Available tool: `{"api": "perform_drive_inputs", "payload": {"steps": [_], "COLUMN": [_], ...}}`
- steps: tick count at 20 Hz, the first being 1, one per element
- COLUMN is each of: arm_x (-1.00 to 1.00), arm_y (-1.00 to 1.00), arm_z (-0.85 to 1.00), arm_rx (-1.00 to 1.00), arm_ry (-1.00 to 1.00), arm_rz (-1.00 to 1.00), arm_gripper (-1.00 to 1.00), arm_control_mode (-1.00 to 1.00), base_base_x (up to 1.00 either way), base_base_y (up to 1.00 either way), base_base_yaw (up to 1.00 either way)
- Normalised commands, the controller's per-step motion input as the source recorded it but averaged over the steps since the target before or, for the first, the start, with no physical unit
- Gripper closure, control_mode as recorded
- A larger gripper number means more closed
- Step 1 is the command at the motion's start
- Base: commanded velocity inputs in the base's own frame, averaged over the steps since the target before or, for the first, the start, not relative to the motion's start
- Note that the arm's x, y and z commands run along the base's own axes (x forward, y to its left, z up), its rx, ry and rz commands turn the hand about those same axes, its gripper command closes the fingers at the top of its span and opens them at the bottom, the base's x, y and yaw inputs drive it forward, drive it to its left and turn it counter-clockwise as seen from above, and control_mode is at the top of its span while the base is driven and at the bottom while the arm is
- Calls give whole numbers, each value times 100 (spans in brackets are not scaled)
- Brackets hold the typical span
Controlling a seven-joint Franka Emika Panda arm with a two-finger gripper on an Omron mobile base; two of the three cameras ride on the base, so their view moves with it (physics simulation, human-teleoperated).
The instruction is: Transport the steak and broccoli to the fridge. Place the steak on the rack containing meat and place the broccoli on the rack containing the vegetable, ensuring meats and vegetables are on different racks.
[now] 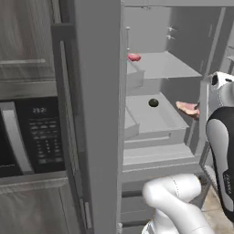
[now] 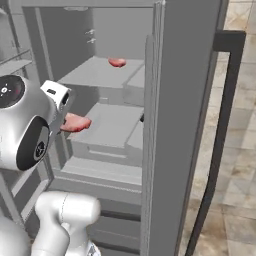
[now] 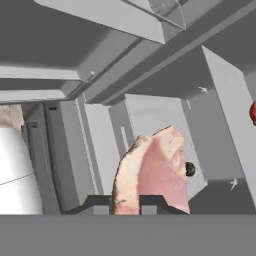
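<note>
At right of the left base view, the steak (image 1: 187, 108) is gripped by the closed pincer (image 1: 199, 111) in front of the open fridge (image 1: 98, 114). Neither steak nor broccoli is racked yet.

Setting: a home kitchen, rendered. Ahead of the claw (image 3: 125, 202) stands an open steel fridge (image 1: 98, 114) with pale shelves; red meat (image 1: 134, 57) lies on the shelf above claw level, a dark round vegetable (image 1: 153, 103) on the shelf below it. Left of the claw, a black built-in microwave (image 1: 32, 137) under wood cabinets (image 1: 25, 41). Tiled floor (image 2: 240, 165) to its right.
</note>
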Motion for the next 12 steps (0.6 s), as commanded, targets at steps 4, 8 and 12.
{"api": "perform_drive_inputs", "payload": {"steps": [4, 8, 12], "arm_x": [0, 0, 0], "arm_y": [0, 0, 0], "arm_z": [0, 0, 0], "arm_rx": [0, 0, 0], "arm_ry": [0, 0, 0], "arm_rz": [0, 0, 0], "arm_gripper": [100, 100, 100], "arm_control_mode": [100, 100, 100], "base_base_x": [98, 69, 30], "base_base_y": [0, 0, -14], "base_base_yaw": [-5, -5, 0]}}
